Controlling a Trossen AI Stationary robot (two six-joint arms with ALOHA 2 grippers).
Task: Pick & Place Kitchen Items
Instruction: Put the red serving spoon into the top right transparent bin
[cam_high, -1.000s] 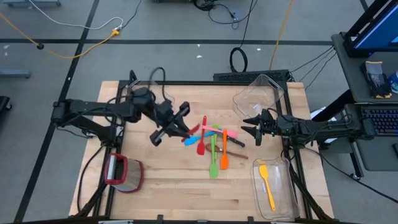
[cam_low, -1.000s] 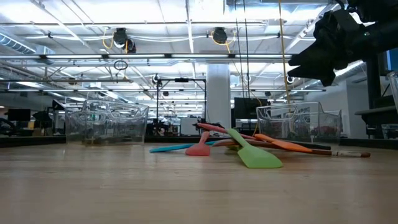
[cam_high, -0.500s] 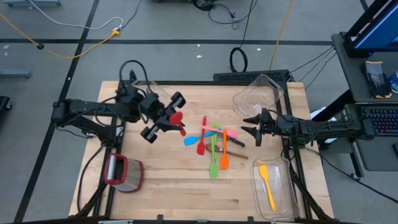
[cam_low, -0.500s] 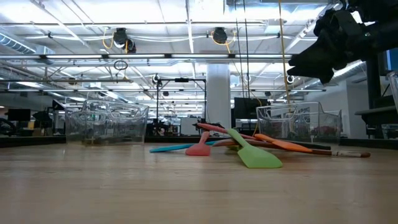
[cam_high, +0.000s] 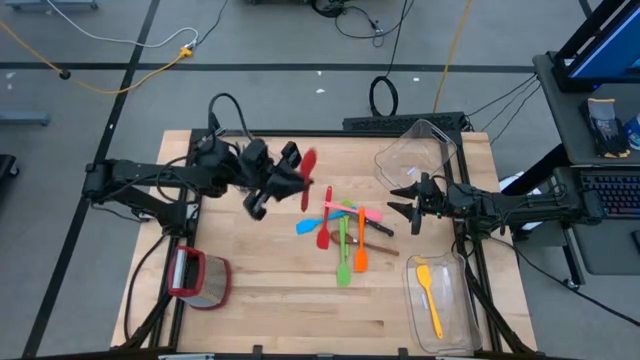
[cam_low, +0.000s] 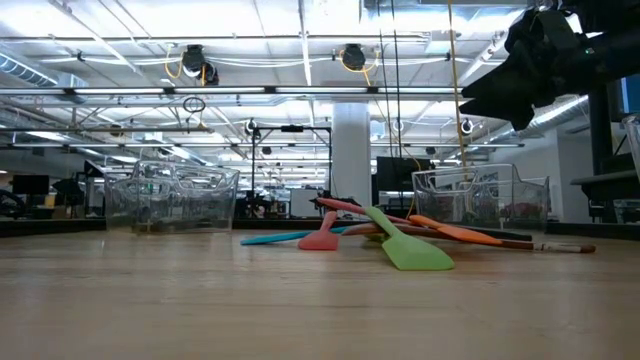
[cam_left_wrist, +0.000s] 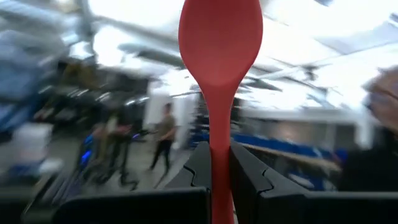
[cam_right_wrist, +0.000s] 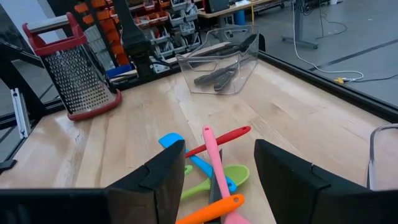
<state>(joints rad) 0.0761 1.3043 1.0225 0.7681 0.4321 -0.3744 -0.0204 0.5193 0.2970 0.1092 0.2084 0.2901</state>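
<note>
Holding a red spoon (cam_left_wrist: 219, 37) by its handle, the left pincer (cam_high: 283, 178) hangs above the counter (cam_high: 270, 300) between the left edge and the heap of utensils at the middle. Its fingers (cam_left_wrist: 245, 177) are clamped on the handle, with the bowl sticking out well past the tips. That long overhang is the risk: a quick swing or a tilt of the wrist could let the slim handle pivot or slide between the pads, and the spoon would drop back onto the wood short of any bin.

The right pincer (cam_high: 406, 204) waits with its fingers apart near the right edge, close beside the heap. There the pink spatula (cam_right_wrist: 216, 163), blue spatula (cam_right_wrist: 175, 144), green spatula (cam_low: 412, 250), orange spatula (cam_high: 361, 250) and a second red utensil (cam_right_wrist: 219, 140) lie crossed over one another, so a grab at one may drag its neighbours. A yellow spatula (cam_high: 429, 296) already lies in the clear bin (cam_high: 462, 305) at the near right corner.
</note>
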